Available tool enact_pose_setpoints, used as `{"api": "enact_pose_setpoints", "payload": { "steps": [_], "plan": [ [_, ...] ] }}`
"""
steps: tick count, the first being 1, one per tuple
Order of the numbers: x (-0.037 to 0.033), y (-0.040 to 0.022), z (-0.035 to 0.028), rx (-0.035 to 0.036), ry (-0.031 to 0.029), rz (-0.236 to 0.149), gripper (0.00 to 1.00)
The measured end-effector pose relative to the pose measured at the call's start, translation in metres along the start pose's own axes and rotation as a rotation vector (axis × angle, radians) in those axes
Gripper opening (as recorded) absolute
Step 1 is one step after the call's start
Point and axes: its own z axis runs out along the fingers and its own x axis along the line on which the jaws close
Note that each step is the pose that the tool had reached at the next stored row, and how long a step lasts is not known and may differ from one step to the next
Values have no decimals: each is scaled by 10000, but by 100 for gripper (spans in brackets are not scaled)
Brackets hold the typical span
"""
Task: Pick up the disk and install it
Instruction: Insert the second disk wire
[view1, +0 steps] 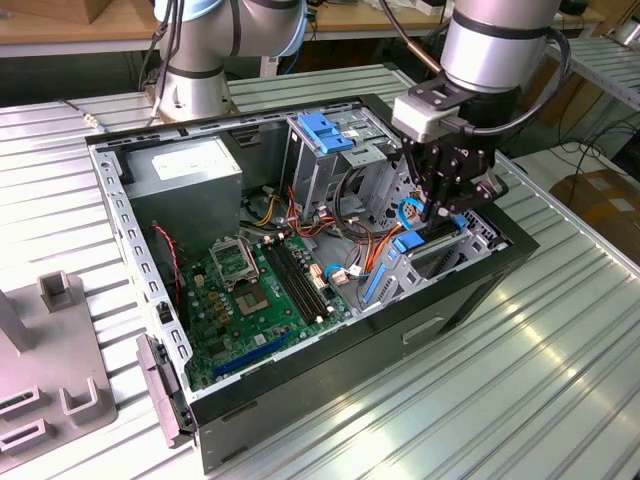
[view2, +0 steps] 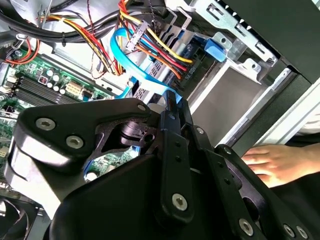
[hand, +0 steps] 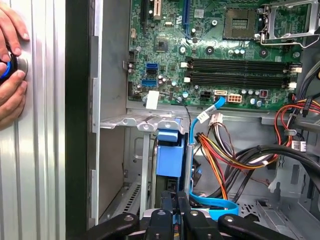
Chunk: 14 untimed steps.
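first wrist view, lower centre: my black gripper (hand: 176, 210) clenched on the stiff, dense blue-framed metal disk (hand: 167, 157); grip carrier edges.

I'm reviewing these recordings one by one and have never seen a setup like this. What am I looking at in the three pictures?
The exterior view comes from a camera off the machine. It shows a robot arm reaching down into an open computer case that lies on a ribbed metal table. Inside the case are a green motherboard and a grey power-supply box.

The grasping part at the arm's tip is the end effector. The two wrist views come from cameras riding on the arm, so they look past the end effector into the case.

In the first wrist view, the disk, in its blue carrier, stands in the drive bay directly at the end effector. Whether it is being gripped is not clear.

A person's hand rests on the table beside the case.
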Motion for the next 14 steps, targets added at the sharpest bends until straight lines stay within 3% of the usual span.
{"api": "enact_pose_setpoints", "payload": {
  "steps": [4,5,9,14],
  "plan": [
    [21,3,3,42,-160,22,16],
    [28,5,5,55,-249,32,16],
    [52,8,10,72,-435,56,16],
    [58,10,26,74,-476,60,16]
  ]
}}
